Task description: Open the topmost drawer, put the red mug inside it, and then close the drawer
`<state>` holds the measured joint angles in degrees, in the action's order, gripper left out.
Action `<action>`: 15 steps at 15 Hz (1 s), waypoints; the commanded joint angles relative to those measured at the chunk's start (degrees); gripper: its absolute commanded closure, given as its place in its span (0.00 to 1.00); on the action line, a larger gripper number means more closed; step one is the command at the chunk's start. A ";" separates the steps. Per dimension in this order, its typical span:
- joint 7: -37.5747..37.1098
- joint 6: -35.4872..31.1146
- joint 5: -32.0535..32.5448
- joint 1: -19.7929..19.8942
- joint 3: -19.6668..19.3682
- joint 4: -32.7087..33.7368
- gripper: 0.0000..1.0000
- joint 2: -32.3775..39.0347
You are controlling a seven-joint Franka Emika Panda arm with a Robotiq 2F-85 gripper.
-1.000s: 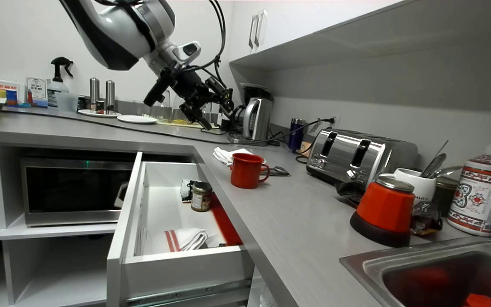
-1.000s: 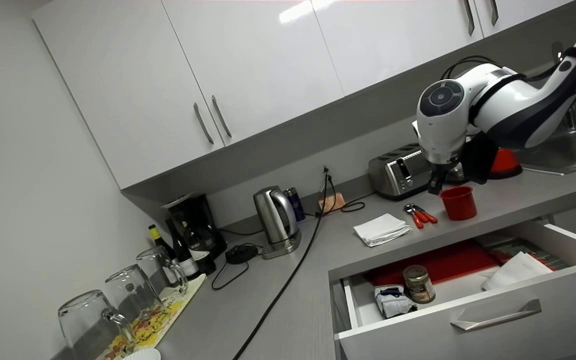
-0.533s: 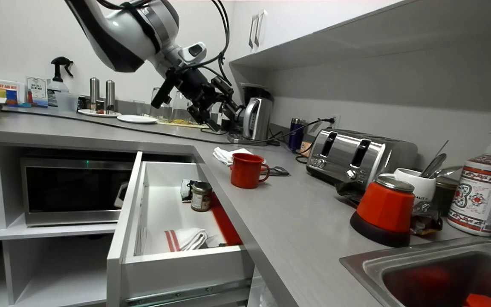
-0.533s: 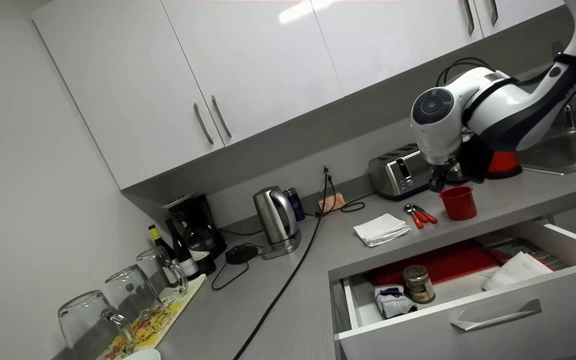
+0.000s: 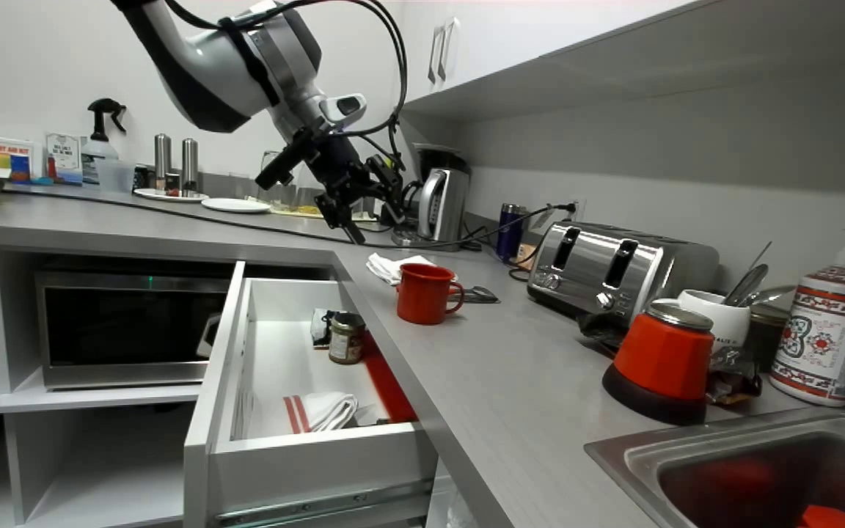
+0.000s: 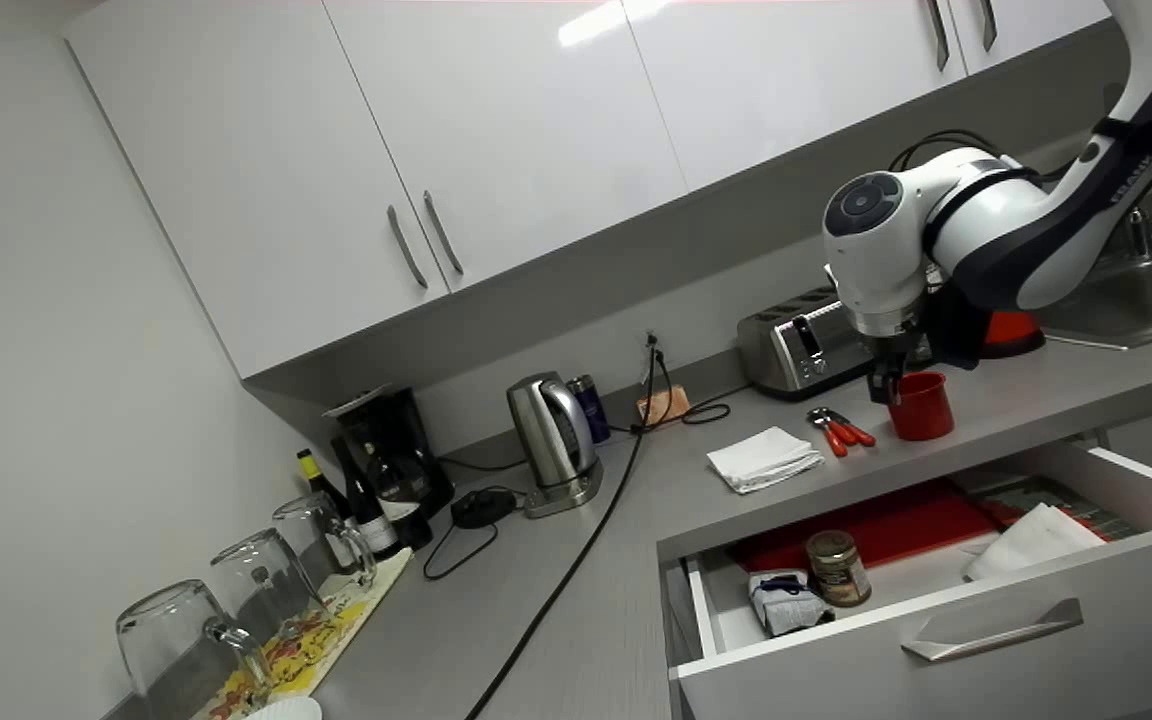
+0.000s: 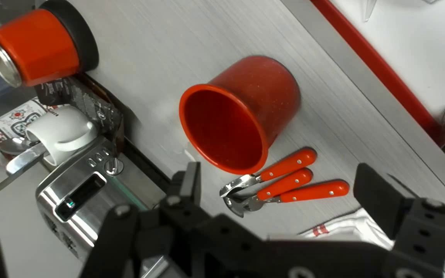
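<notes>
The red mug (image 5: 422, 297) stands upright on the grey counter near its front edge, its loop handle showing in an exterior view. Below the counter, the topmost drawer (image 5: 283, 378) is pulled out, with its metal handle (image 6: 994, 640) on the front. My gripper (image 5: 376, 226) hangs over the counter, tilted downward. In an exterior view a dark finger (image 6: 884, 388) overlaps the left side of the mug (image 6: 926, 412). The wrist view has the gripper (image 7: 276, 170) open, jaws wide apart with nothing held. Just past the fingertips, the mug (image 7: 263, 96) turns its mouth toward the camera; its handle is hidden there.
Orange-handled utensils (image 7: 296, 183) and a folded white cloth (image 6: 764, 460) lie beside the mug. Behind are a toaster (image 6: 796, 345) and a red-orange vessel (image 5: 664, 367). The drawer holds a jar (image 6: 838, 570), cloths and a red tray (image 6: 901, 530). A black cable (image 6: 576, 560) crosses the counter.
My gripper has come down toward the counter and closer to the mug, its finger now overlapping it in an exterior view. Mug and drawer have stayed put.
</notes>
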<state>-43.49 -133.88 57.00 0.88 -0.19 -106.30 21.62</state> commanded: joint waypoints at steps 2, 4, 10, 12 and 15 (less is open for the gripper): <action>10.00 -1.75 -10.97 1.53 -1.11 2.24 0.00 1.04; 13.62 -1.12 -15.40 1.57 -1.92 3.60 0.00 1.92; 20.90 1.11 -25.25 0.69 -4.68 8.81 0.00 5.50; 22.44 2.33 -27.43 0.41 -5.57 11.34 0.00 7.29; 24.10 4.61 -29.57 -0.14 -6.68 15.51 0.00 10.38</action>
<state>-22.49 -132.37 30.78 2.19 -5.16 -96.66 28.11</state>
